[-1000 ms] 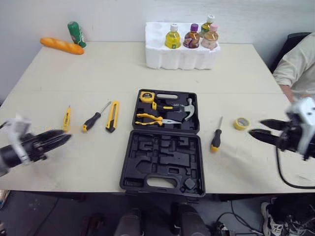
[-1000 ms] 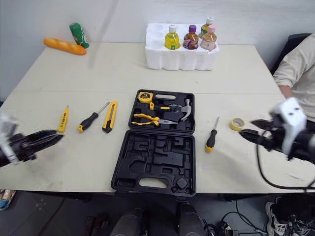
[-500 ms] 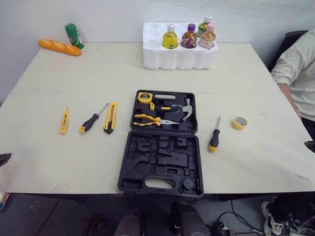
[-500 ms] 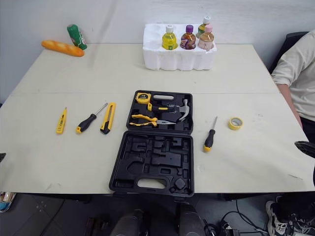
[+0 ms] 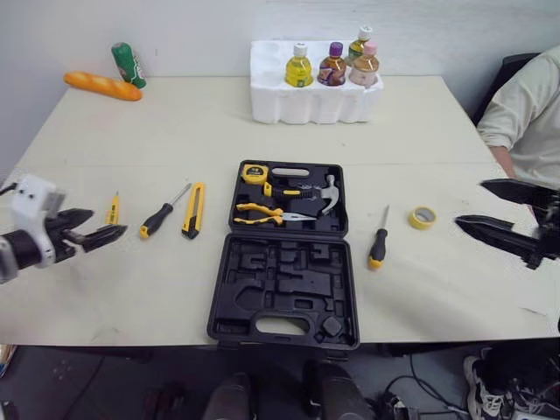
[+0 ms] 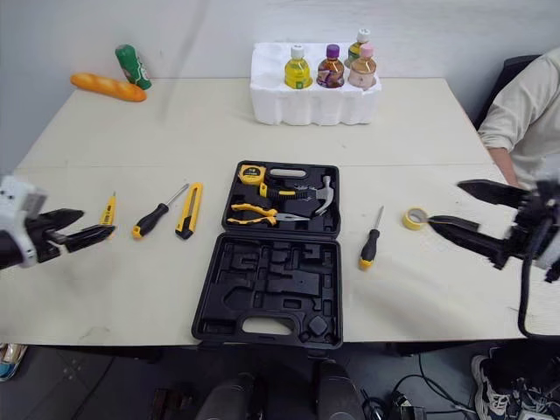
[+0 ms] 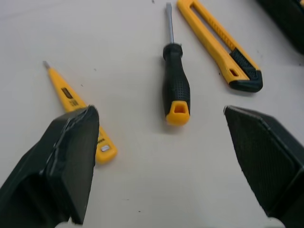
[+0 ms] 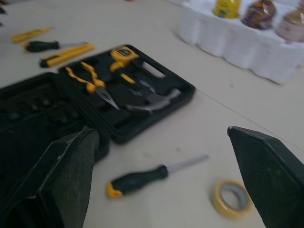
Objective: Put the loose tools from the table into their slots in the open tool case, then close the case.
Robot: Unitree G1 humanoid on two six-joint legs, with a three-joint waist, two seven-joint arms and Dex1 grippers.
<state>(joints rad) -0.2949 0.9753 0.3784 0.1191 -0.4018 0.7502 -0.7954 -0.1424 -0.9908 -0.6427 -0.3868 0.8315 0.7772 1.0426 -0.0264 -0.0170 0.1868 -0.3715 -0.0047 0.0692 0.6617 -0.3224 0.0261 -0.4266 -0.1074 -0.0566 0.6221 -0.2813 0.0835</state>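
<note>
Since the left end effector (image 5: 108, 222) hangs with its two black fingers spread wide, just short of the tools lying at 9 o'clock of the open black plastic tool case (image 5: 282, 282), the step in hand looks like a first pick on that side. In the left wrist view the black-handled screwdriver with a yellow butt (image 5: 160, 217) sits between the fingers, so it seems the likely target.

To do it well, advance toward 3 o'clock until the fingers straddle the ribbed handle, drop low and square across its width, then close. The slim yellow tester pen (image 5: 113, 210) lies close by one finger and could be nudged. The yellow utility knife (image 5: 194, 210) lies on the screwdriver's case side.

The left forearm comes in low over the pale tabletop (image 5: 175, 122) from 8 o'clock, fingers levelled toward the case. The right end effector (image 5: 470, 203) is likewise spread and empty. It reaches in from 3 o'clock, aimed toward the yellow tape roll (image 5: 423, 216) and the second black-and-yellow screwdriver (image 5: 378, 247), which lie at the case's 3 o'clock side. The case sits central, with a steel-headed hammer (image 5: 328, 192), yellow-handled pliers (image 5: 267, 212) and a yellow tape measure (image 5: 257, 173) seated in its far half.
</note>
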